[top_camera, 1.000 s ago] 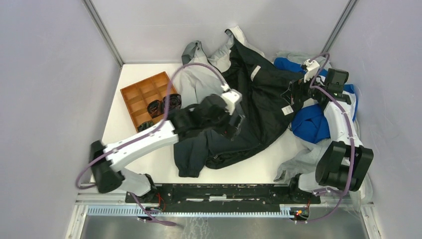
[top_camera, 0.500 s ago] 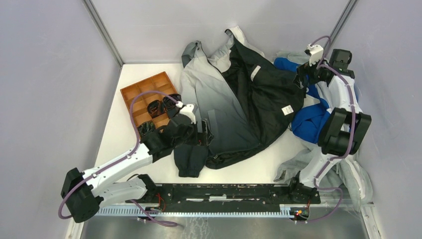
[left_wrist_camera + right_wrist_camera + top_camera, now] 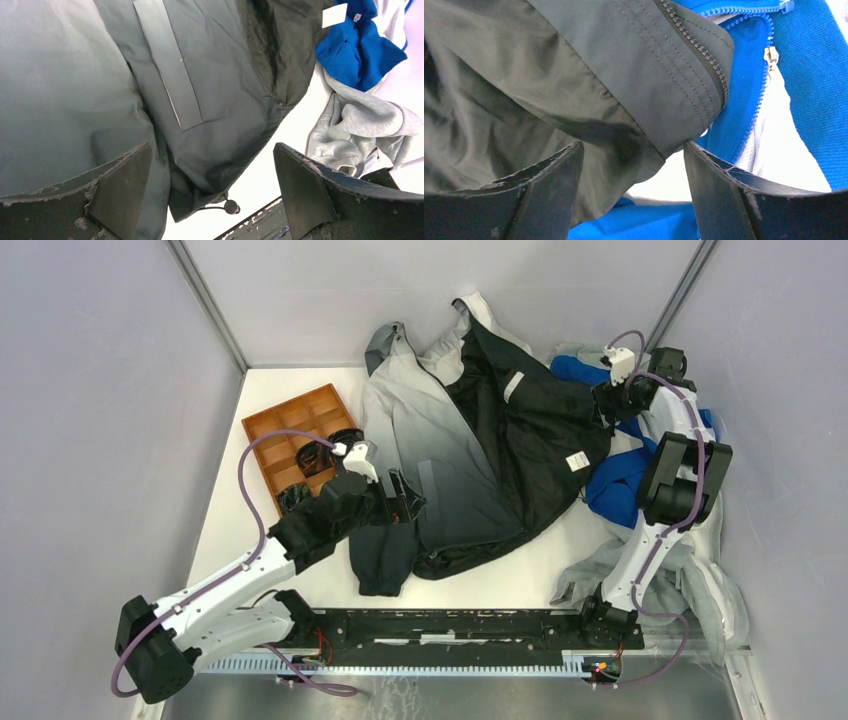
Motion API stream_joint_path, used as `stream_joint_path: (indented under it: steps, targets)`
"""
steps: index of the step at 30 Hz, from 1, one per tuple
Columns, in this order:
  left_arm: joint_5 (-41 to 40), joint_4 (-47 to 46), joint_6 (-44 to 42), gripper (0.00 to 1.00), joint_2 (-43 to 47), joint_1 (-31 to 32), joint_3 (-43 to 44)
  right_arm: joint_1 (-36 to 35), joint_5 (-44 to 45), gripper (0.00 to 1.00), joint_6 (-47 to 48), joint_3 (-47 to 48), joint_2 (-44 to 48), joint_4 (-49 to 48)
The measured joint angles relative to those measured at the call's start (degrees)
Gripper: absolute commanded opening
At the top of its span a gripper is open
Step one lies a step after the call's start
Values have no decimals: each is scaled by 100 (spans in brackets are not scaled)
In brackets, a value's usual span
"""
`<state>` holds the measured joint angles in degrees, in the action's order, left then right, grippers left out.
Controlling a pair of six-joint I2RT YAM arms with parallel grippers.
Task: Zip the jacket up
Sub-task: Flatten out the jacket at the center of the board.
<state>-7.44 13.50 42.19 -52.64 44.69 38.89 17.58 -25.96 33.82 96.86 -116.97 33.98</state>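
The jacket (image 3: 470,465) sprawls unzipped mid-table (image 3: 225,510), hood up against the back wall, with a blue garment (image 3: 625,490) and a grey sweatshirt (image 3: 600,565) crowding its right side and a brown tray (image 3: 275,435) on its left. The left gripper (image 3: 407,500) hovers spread wide over the dark lower front, holding nothing. The right gripper (image 3: 633,150) gapes too, the jacket's zipper edge (image 3: 694,50) lying between its jaws on top of the blue garment.
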Motion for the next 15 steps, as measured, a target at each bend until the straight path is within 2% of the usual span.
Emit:
stream_joint_path:
  steps: [3, 7, 10, 12, 15]
  targets:
    - [0, 13, 2, 96, -57, 0, 7, 0, 24, 61, 90, 164, -164, -2]
    - [-2, 114, 2, 96, -83, -11, 81, 0, 22, 25, 245, 271, -232, -42]
    - [-20, 164, 2, 96, -70, -20, 155, 0, -11, 8, 350, 280, -232, -74]
    - [-59, 203, 4, 96, -22, -24, 181, 0, -44, 0, 424, 278, -232, -85]
    - [-146, 313, 7, 96, 61, -26, 201, 0, -98, 0, 531, 85, -107, -267]
